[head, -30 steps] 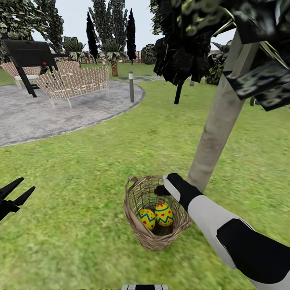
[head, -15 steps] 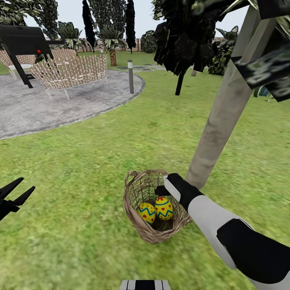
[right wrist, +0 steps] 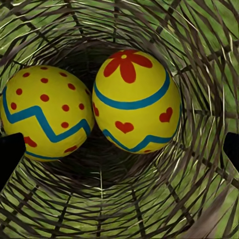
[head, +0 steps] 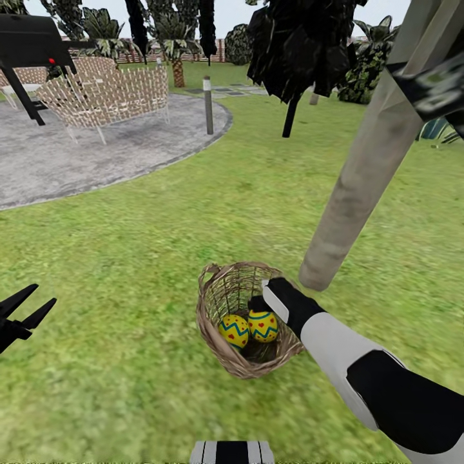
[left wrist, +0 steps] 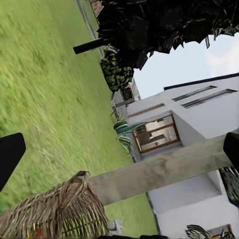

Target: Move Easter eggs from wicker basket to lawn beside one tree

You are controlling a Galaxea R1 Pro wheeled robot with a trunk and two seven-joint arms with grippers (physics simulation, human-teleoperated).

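Since a second ago the head camera has tipped down. Spread jaws of the right gripper (head: 260, 301) hang over the wicker basket (head: 219, 345) (beside the tree (head: 361, 180) at two o'clock). Centre on one egg (right wrist: 135, 102) before closing. Two Easter eggs (head: 248, 327) show; a third is perhaps hidden. The left gripper (head: 22, 312) idles spread.

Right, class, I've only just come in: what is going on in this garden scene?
The robot's right gripper hangs just inside the rim of the wicker basket, which sits on the lawn beside a tree trunk. Two Easter eggs show side by side at the basket's bottom; neither is gripped yet. A third egg cannot be made out. The left gripper waits open off to the side.
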